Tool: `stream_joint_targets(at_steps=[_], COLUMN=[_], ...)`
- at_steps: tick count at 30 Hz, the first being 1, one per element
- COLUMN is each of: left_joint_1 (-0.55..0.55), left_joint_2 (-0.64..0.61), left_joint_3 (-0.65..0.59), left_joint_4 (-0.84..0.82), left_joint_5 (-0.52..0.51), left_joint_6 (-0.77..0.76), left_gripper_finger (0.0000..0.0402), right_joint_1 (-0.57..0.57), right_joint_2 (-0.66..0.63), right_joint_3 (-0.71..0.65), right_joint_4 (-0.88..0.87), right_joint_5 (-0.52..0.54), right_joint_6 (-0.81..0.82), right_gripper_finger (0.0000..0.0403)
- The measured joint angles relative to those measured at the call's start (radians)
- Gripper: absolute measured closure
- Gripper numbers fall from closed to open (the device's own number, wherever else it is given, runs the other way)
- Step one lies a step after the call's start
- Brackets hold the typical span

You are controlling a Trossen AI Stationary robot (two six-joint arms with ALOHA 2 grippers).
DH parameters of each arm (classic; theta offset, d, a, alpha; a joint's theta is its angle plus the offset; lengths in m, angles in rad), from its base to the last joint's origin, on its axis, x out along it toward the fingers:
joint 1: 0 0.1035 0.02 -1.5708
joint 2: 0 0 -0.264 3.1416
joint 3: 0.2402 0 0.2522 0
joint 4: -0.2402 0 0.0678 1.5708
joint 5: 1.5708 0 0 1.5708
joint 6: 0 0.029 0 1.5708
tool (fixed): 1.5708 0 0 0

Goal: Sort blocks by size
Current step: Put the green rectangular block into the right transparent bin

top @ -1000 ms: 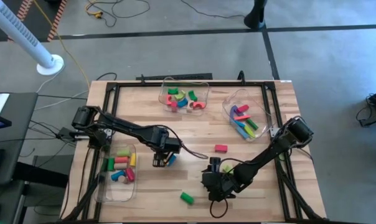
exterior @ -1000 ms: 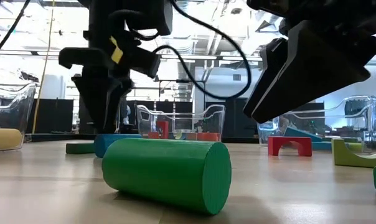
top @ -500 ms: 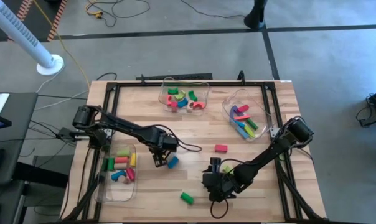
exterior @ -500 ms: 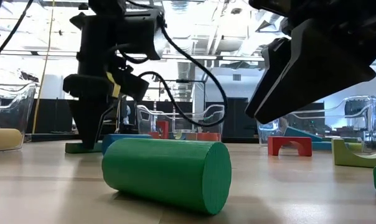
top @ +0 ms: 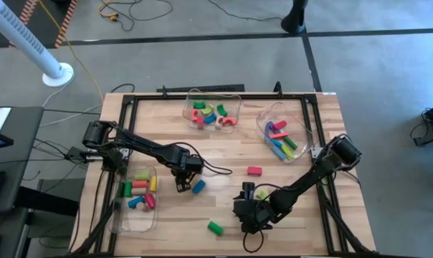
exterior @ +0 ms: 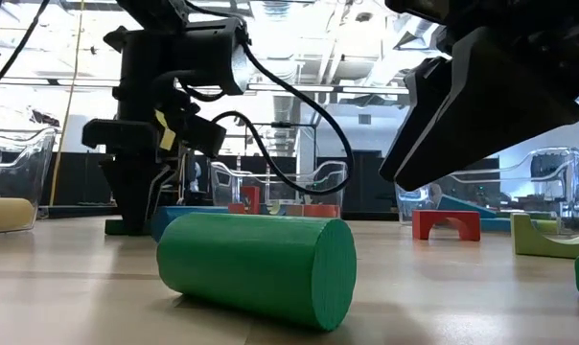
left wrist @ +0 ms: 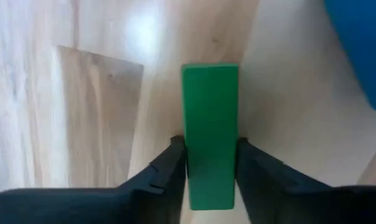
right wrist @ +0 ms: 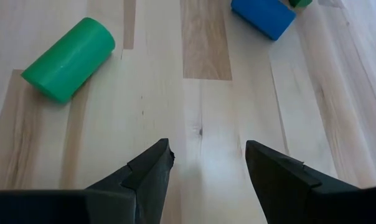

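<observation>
A flat green bar [left wrist: 210, 130] lies on the table, with a blue cylinder [top: 198, 186] just to its right. My left gripper [top: 181, 180] stands over the bar, shut on it; the low view shows the gripper [exterior: 131, 206] reaching down to the table. My right gripper [right wrist: 206, 162] is open and empty above bare wood near the table's front; it also shows in the high view [top: 249, 215]. A green cylinder [top: 215, 228] lies on its side to its left, a red arch [top: 254, 170] farther back, and a yellow-green block [top: 261, 194] beside the right arm. My left gripper pinches the green bar's two long sides [left wrist: 189, 162] between its two fingers, at the end of the bar nearer the wrist. The fingers point down and lie across the bar. The bar lies flat on the table.
Three clear bins hold sorted blocks: one at the left front [top: 138, 197], one at the far middle [top: 213, 111], one at the right [top: 282, 136]. The blue cylinder [left wrist: 362, 43] lies close beside the left gripper. Bare wood lies between the arms.
My left gripper has moved from over the blue cylinder toward the table's left edge and come down on the green bar. The blue cylinder now lies uncovered to its right. My right arm has kept still.
</observation>
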Motion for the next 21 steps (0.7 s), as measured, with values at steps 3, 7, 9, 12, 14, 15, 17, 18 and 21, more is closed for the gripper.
stream_joint_targets(at_steps=[3,7,9,12,14,15,17,18,21], left_joint_1=[-0.005,-0.006,-0.006,-0.006,-0.007,-0.007,-0.007,-0.007,-0.007], left_joint_2=[0.000,0.001,0.003,0.006,0.006,0.006,0.006,0.006,0.005], left_joint_3=[0.000,0.003,0.012,0.037,0.062,0.075,0.097,0.108,0.146], left_joint_4=[0.000,-0.002,-0.006,-0.017,-0.023,-0.029,-0.045,-0.057,-0.088], left_joint_5=[0.001,0.000,-0.008,-0.010,-0.012,-0.013,-0.018,-0.027,-0.058], left_joint_6=[0.043,0.071,0.087,0.110,0.127,0.137,0.154,0.162,0.188], left_gripper_finger=[0.0306,0.0307,0.0307,0.0307,0.0306,0.0305,0.0304,0.0304,0.0305], right_joint_1=[0.000,-0.002,-0.002,-0.002,-0.002,-0.002,-0.002,-0.002,0.002], right_joint_2=[0.000,0.000,0.000,0.000,0.000,-0.003,-0.010,-0.018,-0.060], right_joint_3=[0.000,0.000,0.000,0.000,0.000,0.000,0.001,0.001,0.001], right_joint_4=[0.000,0.000,0.000,-0.007,-0.017,-0.029,-0.051,-0.065,-0.113], right_joint_5=[0.000,0.001,0.013,0.028,0.028,0.028,0.029,0.033,0.074], right_joint_6=[0.000,-0.005,-0.005,-0.008,-0.008,-0.008,-0.007,-0.004,0.002], right_gripper_finger=[0.0163,0.0163,0.0164,0.0163,0.0163,0.0163,0.0163,0.0164,0.0164])
